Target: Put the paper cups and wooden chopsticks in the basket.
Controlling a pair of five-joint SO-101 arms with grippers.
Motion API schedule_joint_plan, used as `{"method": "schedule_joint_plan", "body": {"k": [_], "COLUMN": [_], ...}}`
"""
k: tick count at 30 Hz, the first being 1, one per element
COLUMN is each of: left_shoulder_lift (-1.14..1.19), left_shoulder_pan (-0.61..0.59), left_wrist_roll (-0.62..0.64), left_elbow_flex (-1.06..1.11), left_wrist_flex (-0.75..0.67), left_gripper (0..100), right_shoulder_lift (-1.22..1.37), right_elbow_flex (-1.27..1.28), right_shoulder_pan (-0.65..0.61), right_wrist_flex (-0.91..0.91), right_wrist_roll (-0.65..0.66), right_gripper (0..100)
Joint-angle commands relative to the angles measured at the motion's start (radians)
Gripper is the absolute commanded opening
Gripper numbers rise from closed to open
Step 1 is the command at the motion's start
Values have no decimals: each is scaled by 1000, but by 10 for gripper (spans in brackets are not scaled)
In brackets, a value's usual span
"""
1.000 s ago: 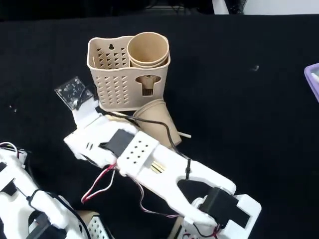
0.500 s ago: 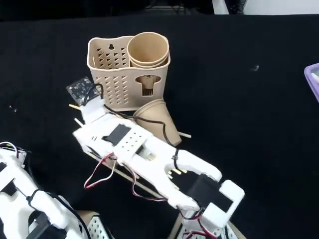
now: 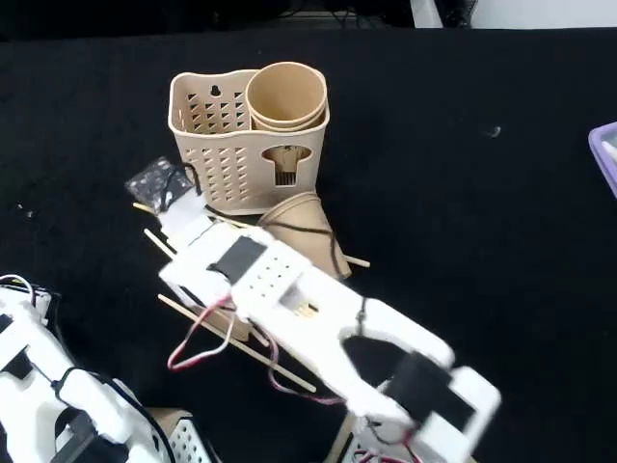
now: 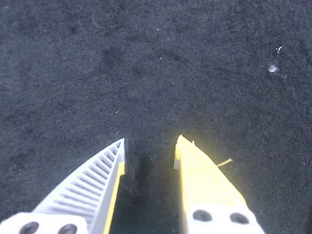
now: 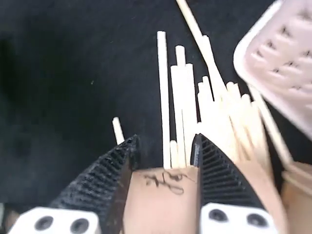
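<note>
A beige slotted basket (image 3: 227,164) stands at the back of the table with stacked paper cups (image 3: 286,96) in its right compartment. Another paper cup (image 3: 308,231) lies on its side in front of the basket, partly under my right arm (image 3: 270,285). Wooden chopsticks (image 3: 289,376) lie loose on the black cloth beneath that arm. In the right wrist view my right gripper (image 5: 164,140) is open, pointing down over a bundle of chopsticks (image 5: 187,112); the cup (image 5: 163,200) shows between its jaws and the basket (image 5: 278,68) stands close beside. My left gripper (image 4: 148,141) is open over bare cloth.
My left arm (image 3: 39,386) rests at the front left corner. A purple tray edge (image 3: 605,154) sticks in at the far right. A beige perforated piece (image 3: 188,439) sits at the front edge. Black cloth (image 3: 463,222) lies open to the right of the basket.
My right arm has swung rightward and shifted along the basket's front, uncovering several chopsticks that lay hidden under it. The lying cup and the basket have stayed put.
</note>
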Motion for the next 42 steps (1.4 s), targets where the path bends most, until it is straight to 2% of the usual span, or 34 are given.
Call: {"method": "schedule_joint_plan", "body": {"k": [1, 4, 10, 16, 20, 25, 30, 42], "left_shoulder_lift": [-18, -18, -20, -20, -20, -20, -20, -18], "left_shoulder_pan": [-7, -7, -7, -5, -5, 5, 31, 31], "left_wrist_roll": [6, 6, 5, 5, 5, 3, 2, 2], "left_elbow_flex": [-31, -31, -31, -31, -31, -31, -31, -31], "left_wrist_flex": [-15, -15, -15, -15, -15, -15, -14, -15], "left_gripper": [170, 170, 170, 170, 170, 170, 170, 170], "right_shoulder_lift": [-225, -386, -662, -855, -929, -981, -1033, -1110], "right_elbow_flex": [-12, 130, 496, 756, 874, 958, 992, 992], "right_shoulder_pan": [-38, -87, -150, -144, -72, 72, 153, 121], "right_wrist_flex": [120, 129, 94, -74, -166, -245, -298, -304], "right_wrist_roll": [169, 204, 203, 206, 278, 344, 336, 336], "right_gripper": [178, 187, 353, 359, 337, 303, 304, 304]}}
